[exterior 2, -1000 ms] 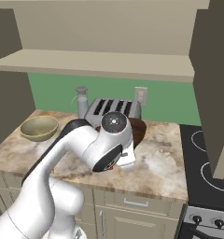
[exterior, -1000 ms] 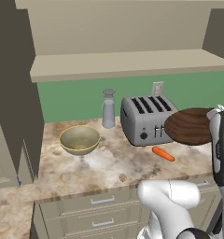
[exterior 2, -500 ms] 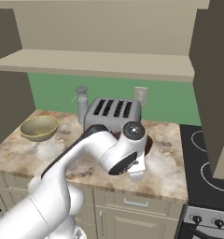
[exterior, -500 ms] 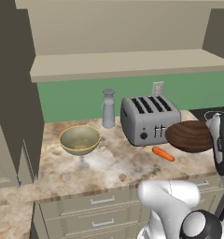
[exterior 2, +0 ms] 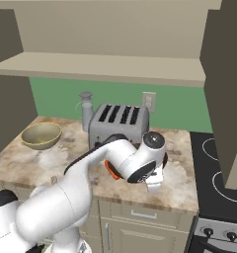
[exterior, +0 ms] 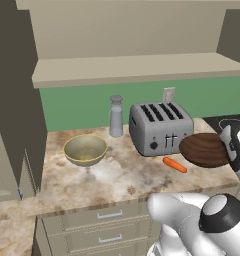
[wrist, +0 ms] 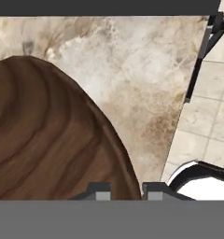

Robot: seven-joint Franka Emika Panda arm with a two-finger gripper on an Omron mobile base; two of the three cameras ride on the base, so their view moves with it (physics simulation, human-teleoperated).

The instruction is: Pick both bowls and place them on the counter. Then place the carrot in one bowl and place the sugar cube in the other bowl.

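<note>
Gripper (wrist: 125,190) over counter (exterior: 117,172) near its right end, finger tips close together astride rim of dark brown wooden bowl (exterior: 206,150); whether rim is pinched cannot be told. Bowl tilted beside toaster (exterior: 160,128), whether touching stone unclear. Beige-olive bowl (exterior: 85,149) upright toward counter's left end. Carrot (exterior: 174,164) flat before toaster, mid-counter. Sugar cube (exterior: 131,190) near front edge. Shaker (exterior: 116,116) against back edge.

**Colours around me**

My wooden bowl (exterior: 204,150) is dark brown with lighter grain rings. At nine o'clock, the other bowl (exterior: 85,149) is beige-olive, yellowish-rimmed. The carrot (exterior: 174,164) is bright orange, the counter (exterior: 112,175) mottled beige-brown, the toaster (exterior: 159,127) grey, the wall (exterior: 77,107) green.
</note>
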